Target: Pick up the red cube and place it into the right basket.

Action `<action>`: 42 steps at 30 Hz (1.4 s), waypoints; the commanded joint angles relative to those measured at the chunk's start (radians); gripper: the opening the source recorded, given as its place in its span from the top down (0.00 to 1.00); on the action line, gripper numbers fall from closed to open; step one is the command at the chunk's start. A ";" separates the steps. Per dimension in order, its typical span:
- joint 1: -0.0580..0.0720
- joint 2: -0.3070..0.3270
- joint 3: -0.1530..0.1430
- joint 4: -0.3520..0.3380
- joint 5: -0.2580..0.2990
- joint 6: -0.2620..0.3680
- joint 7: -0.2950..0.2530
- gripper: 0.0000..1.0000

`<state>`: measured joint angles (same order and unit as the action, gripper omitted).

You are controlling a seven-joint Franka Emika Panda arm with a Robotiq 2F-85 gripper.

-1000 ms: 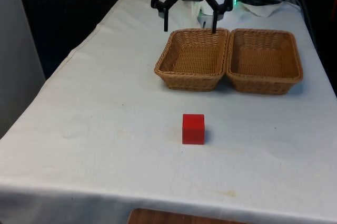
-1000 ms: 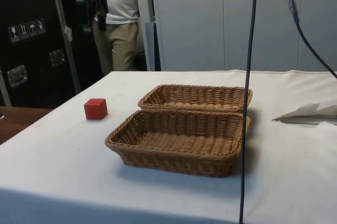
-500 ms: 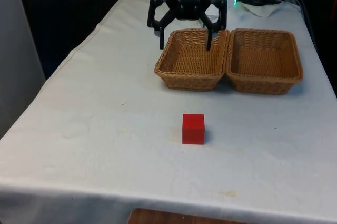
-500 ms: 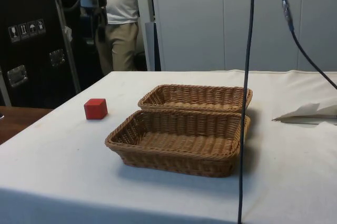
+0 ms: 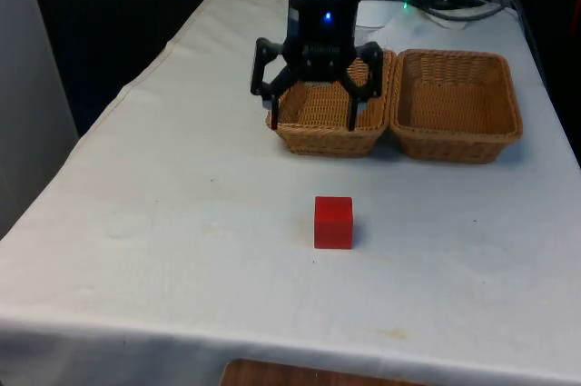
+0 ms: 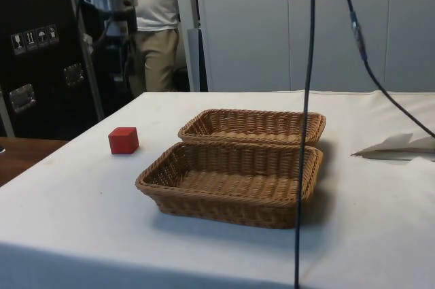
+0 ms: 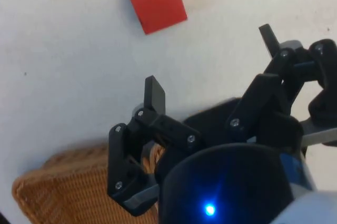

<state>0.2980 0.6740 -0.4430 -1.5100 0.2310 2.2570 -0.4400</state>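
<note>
Red cube (image 5: 333, 222), lone on the tabletop (image 5: 182, 222) well short of both baskets: to be straddled squarely by the empty claw (image 5: 313, 121), fingers spread wide, before closure.

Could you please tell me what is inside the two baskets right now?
Both baskets look empty in the side view. In the front view, the open pincer covers part of one basket. The red cube sits on the cloth.

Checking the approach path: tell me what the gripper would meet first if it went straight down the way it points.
Probably the red cube, which lies roughly below the gripper, though depth is unclear.
</note>
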 commanded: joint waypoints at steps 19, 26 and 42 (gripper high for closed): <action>-0.034 0.183 0.009 0.166 0.153 -0.006 -0.022 0.00; -0.034 0.219 0.011 0.194 0.215 -0.007 -0.023 0.00; -0.026 0.255 0.004 0.212 0.240 -0.008 -0.016 0.00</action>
<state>0.2730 0.9240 -0.4400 -1.3000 0.4700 2.2510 -0.4590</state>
